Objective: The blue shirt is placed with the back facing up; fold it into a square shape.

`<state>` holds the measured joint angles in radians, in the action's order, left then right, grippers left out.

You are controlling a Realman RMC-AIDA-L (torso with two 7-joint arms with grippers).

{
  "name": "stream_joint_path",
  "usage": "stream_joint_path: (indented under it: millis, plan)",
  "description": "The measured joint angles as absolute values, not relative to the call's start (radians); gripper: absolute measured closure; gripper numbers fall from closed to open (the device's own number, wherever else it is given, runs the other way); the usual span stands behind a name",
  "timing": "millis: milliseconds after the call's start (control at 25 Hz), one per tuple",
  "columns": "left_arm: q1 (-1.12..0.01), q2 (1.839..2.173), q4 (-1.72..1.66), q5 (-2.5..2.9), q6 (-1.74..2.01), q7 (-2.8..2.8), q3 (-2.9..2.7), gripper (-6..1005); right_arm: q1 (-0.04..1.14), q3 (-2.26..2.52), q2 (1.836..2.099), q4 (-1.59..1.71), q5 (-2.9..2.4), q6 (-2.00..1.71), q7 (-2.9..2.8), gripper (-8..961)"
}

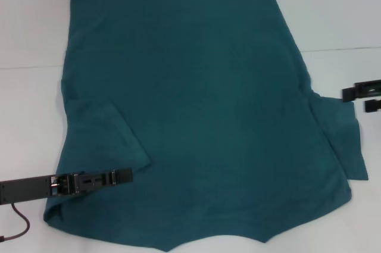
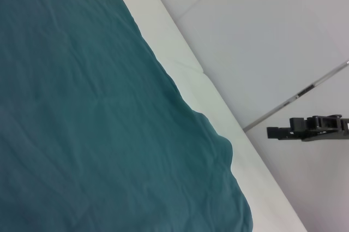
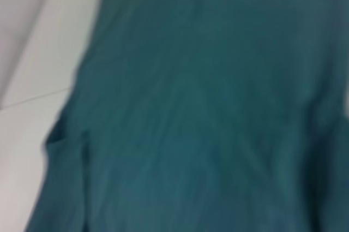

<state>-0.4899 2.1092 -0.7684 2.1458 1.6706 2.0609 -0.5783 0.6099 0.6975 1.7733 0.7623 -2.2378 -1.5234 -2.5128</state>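
My left tool (image 1: 122, 176), at eight o'clock, hovers over the folded sleeve; its grip I cannot tell. The blue shirt (image 1: 202, 116) covers the worktop (image 1: 339, 15). My right tool (image 1: 363, 98), at three o'clock, is open and empty. Pulling unevenly could bunch the cloth.

Light was even and bright with barely any shadows, and only the right wrist view of the blue shirt (image 3: 207, 106) was blurred.

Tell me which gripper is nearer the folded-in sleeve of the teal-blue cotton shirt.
Left. The left gripper sits at the folded-in sleeve of the teal-blue cotton shirt; the right gripper is off the shirt's opposite side.
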Motion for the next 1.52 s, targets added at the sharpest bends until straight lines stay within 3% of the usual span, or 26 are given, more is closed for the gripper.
stream_joint_path:
  millis: [240, 800, 1080, 1360, 1520]
  plan:
    - [-0.490, 2.110, -0.768, 2.141, 1.668, 2.068, -0.578, 224, 0.594, 0.620, 1.775, 0.792, -2.330, -1.509, -2.548, 134]
    - [-0.488, 2.113, -0.769, 2.137, 1.649, 2.090, -0.578, 223, 0.590, 0.619, 1.881, 0.776, -2.460, -1.326, -2.507, 138]
    - [-0.489, 2.115, -0.769, 2.128, 1.642, 2.090, -0.578, 223, 0.596, 0.622, 1.891, 0.736, -2.471, -1.269, -2.506, 140]
    - [-0.488, 2.115, -0.769, 2.126, 1.641, 2.091, -0.578, 224, 0.605, 0.622, 1.923, 0.726, -2.468, -1.205, -2.493, 142]
    - [-0.488, 2.115, -0.769, 2.126, 1.641, 2.092, -0.578, 224, 0.615, 0.621, 1.927, 0.712, -2.468, -1.197, -2.493, 143]
